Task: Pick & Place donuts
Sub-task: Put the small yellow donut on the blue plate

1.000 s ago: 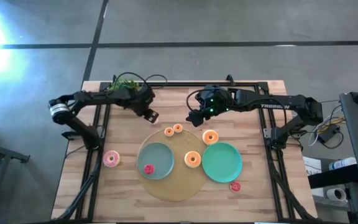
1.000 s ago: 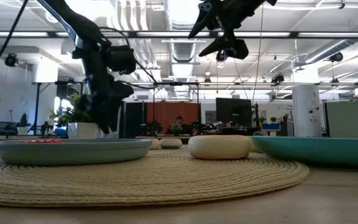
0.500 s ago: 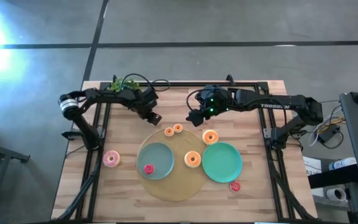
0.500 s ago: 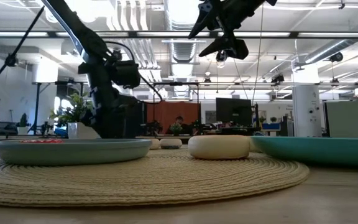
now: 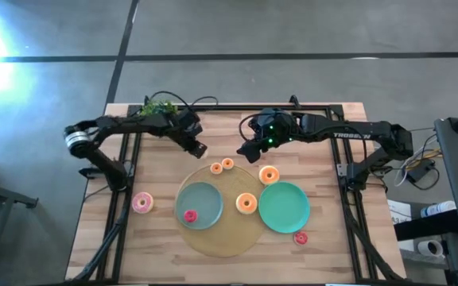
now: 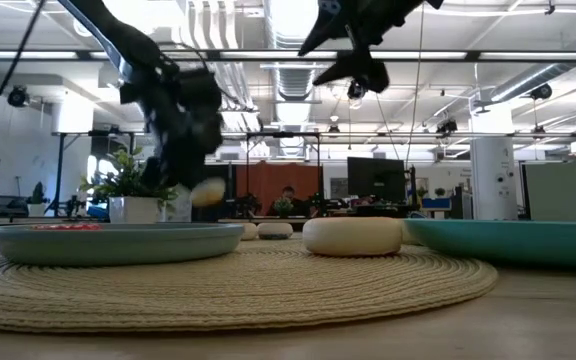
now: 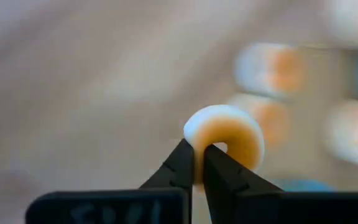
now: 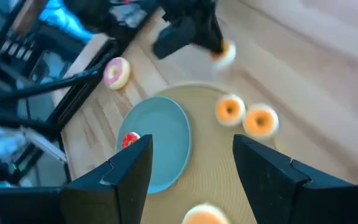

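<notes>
The left pincer (image 7: 199, 163) was pinching a small orange-iced donut (image 7: 227, 142) by its rim, raised above the surface (image 5: 324, 246), with the two small orange donuts (image 5: 222, 166) lying just ahead of it at the woven mat's edge (image 5: 221, 248). The right pincer (image 8: 191, 168) was spread wide and empty, held high above the edge of the woven mat.

A very bright white glare fills the top left corner of the high view. The table (image 5: 324, 246) is evenly lit, with only soft shadows. In the low view, ceiling lights shine bright and the left arm (image 6: 173, 110) is smeared with blur. The left wrist view is fuzzy behind the sharp donut (image 7: 229, 140). The right wrist view is blurry mainly around the left arm.
</notes>
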{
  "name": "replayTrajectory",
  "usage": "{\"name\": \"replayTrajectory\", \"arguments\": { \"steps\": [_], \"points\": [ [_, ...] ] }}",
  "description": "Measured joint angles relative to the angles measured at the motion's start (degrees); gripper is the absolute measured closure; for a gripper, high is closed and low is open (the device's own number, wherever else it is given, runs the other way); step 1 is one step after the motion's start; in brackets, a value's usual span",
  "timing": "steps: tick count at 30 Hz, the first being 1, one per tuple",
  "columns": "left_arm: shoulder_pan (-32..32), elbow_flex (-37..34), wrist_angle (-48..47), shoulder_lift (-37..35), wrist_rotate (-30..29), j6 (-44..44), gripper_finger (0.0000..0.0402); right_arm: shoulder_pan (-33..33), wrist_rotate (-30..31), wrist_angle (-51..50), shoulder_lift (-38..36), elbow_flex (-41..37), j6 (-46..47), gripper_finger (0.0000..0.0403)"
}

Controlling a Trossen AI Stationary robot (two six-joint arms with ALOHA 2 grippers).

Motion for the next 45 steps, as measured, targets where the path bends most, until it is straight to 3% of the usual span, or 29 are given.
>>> {"name": "replayTrajectory", "arguments": {
  "steps": [3,5,7,9,15,18,23,29,45],
  "points": [
    [0.03,0.00,0.93,-4.88,16.73,-1.93,0.0400,2.32,-0.03,3.40,0.01,1.00,-12.31,0.0188],
    [0.07,0.00,3.06,-7.66,26.53,-3.78,0.0401,4.63,-0.02,5.56,0.42,2.28,-25.31,0.0188],
    [0.05,0.00,6.04,-10.06,32.18,-6.73,0.0401,7.20,0.13,6.39,1.18,3.58,-39.23,0.0188],
    [0.05,0.00,10.04,-11.72,34.08,-10.56,0.0401,9.66,3.00,6.20,2.67,5.18,-48.39,0.0188],
    [-0.61,0.02,24.38,-12.40,36.91,-23.20,0.0401,10.62,7.91,4.96,5.19,12.16,-62.32,0.0188],
    [-0.97,0.04,26.85,-12.10,37.45,-26.28,0.0401,10.53,9.56,1.05,6.54,15.23,-66.63,0.0188],
    [-2.46,0.04,27.36,-12.10,35.91,-27.77,0.0401,10.81,9.55,-5.57,8.66,17.27,-69.52,0.0188],
    [-5.74,0.04,27.52,-10.97,32.70,-28.22,0.0401,11.17,14.05,-5.75,9.20,17.27,-70.29,0.0188],
    [-10.09,2.31,35.43,-6.00,29.51,-32.23,0.0401,12.35,13.49,-6.34,10.14,17.31,-72.21,0.0188]
  ]
}}
